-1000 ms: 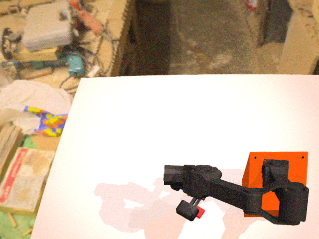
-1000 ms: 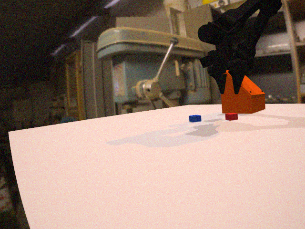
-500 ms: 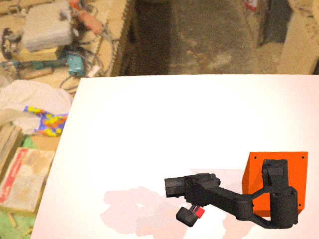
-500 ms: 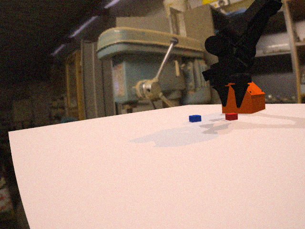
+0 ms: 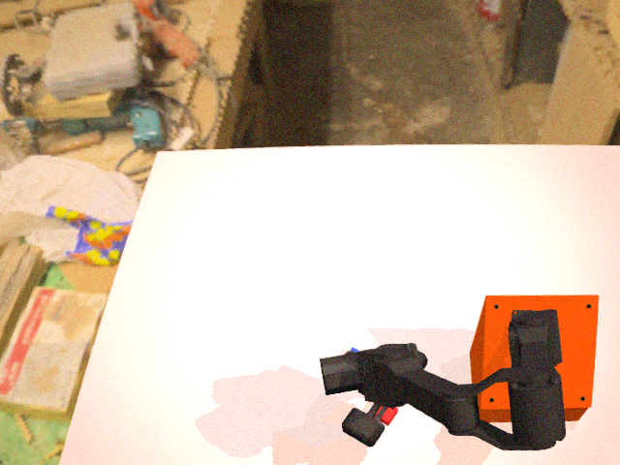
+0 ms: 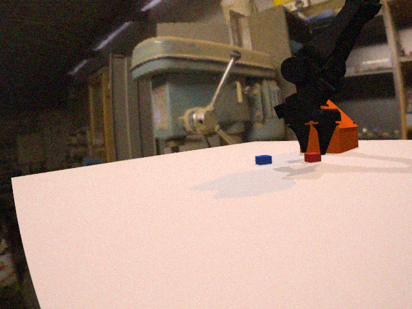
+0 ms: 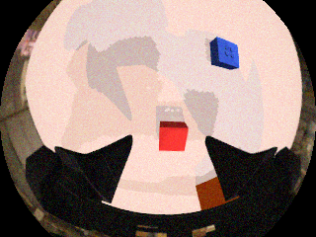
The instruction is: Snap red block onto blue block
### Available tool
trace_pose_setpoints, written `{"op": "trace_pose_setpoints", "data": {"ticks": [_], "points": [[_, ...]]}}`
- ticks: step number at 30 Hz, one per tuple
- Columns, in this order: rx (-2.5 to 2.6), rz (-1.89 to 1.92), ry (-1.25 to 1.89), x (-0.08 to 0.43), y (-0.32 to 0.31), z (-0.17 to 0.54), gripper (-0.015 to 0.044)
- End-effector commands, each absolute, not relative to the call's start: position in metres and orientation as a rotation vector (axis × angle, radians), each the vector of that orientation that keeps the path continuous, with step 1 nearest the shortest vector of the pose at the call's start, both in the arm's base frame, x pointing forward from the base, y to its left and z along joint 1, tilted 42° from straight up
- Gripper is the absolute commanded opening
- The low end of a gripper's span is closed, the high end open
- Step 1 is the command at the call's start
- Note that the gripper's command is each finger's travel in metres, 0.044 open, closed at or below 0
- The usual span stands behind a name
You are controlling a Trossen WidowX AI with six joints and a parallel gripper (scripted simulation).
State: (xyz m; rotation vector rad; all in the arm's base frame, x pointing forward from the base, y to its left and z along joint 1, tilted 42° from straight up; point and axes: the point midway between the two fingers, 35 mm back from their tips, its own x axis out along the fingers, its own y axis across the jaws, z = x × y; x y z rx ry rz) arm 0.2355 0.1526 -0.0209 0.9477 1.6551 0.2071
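Exterior view: open at the red block, with nothing gripped

Shows the black hand (image 5: 373,392) (image 6: 313,152) (image 7: 170,140) pointing down, spread wide and holding nothing. Shows the red block (image 5: 387,415) (image 6: 312,157) (image 7: 173,136) resting on the pale worktop (image 5: 300,225) (image 6: 199,232) (image 7: 44,99), right by the fingertips. See the blue block (image 5: 355,350) (image 6: 262,159) (image 7: 224,53) also on the worktop, to the left of the red block and well apart from it.

In the wrist view, look for the red block in line with the gap between the two fingers, with bare worktop showing on either side of it. Find the blue block farther off and to the right, with small raised studs on its top face.

From the top, see the blue block mostly covered by the black arm (image 5: 440,395) (image 6: 346,36), and the red block partly covered, nearer. Note the orange base (image 5: 580,325) (image 6: 347,138) (image 7: 209,193) on the right. In the exterior view, see a drill press (image 6: 199,86) beyond the worktop. Cannot tell from these angles exactly how high to place the fingertips.
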Motion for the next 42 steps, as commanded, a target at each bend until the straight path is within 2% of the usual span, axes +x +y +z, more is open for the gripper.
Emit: {"op": "trace_pose_setpoints", "data": {"ticks": [1, 6, 17, 26, 30, 42], "points": [[0.948, 0.193, 1.665, 0.233, 0.155, -0.028, 0.0440], [0.949, 0.193, 1.666, 0.233, 0.159, -0.032, 0.0440], [0.949, 0.193, 1.666, 0.233, 0.159, -0.032, 0.0151], [0.949, 0.193, 1.666, 0.233, 0.159, -0.032, 0.0091], [0.947, 0.191, 1.665, 0.235, 0.155, -0.027, 0.0000], [0.939, 0.184, 1.663, 0.247, 0.122, 0.011, 0.0000]]}}
